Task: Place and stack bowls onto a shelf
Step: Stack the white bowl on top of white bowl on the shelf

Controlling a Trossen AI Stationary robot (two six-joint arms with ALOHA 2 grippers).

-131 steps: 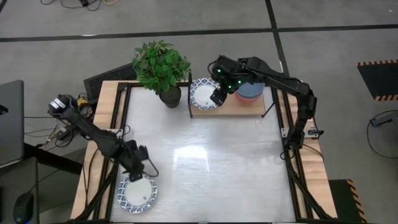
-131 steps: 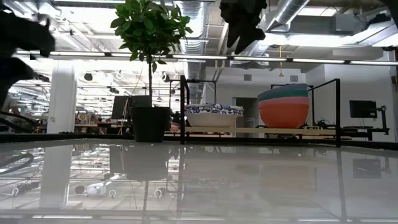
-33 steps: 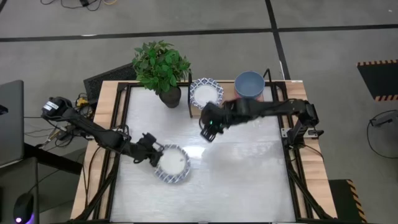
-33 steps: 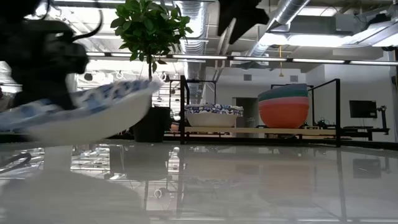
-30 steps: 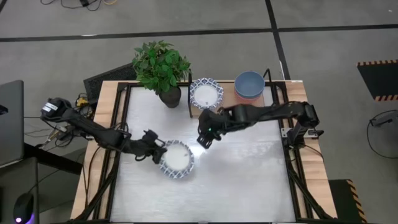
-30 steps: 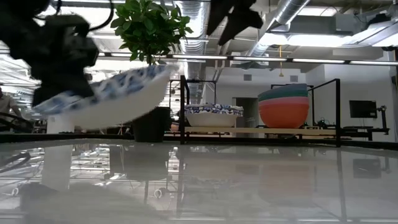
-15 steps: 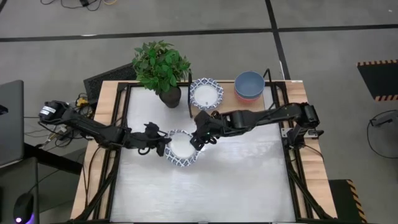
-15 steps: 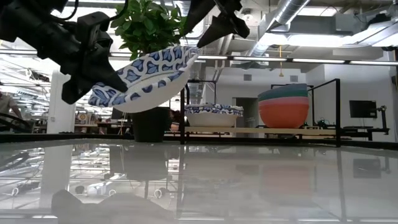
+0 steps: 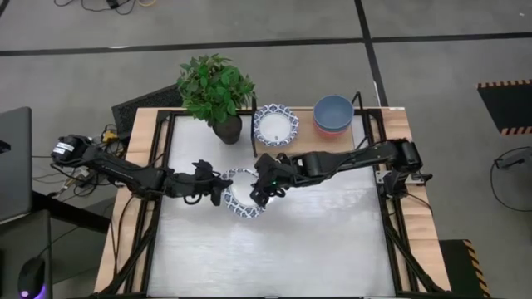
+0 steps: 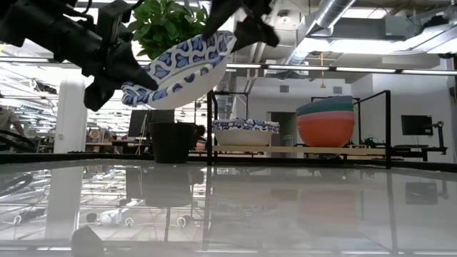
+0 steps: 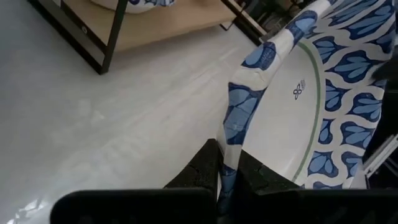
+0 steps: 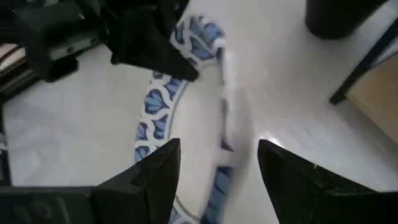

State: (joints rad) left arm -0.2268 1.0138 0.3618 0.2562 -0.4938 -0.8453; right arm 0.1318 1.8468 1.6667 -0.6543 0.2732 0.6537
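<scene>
Tilting rim-up toward 2 o'clock in the low view, blue-patterned bowl (image 10: 182, 68) hangs above table centre. L gripper (image 9: 218, 188) pinches its 9 o'clock rim, jaws shut on it; R gripper (image 9: 264, 189), jaws spread, straddles the 3 o'clock rim w/o closing.

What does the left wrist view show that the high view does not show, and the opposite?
Only the left wrist view shows the left gripper shut on the rim of the patterned bowl, and the small mark inside the bowl.

Only the high view shows the whole table, the plant, the slate blue bowl topping a stack on the shelf, and the right gripper at the carried bowl's other edge.

Both show the carried bowl, the shelf and a second patterned bowl on it.
</scene>
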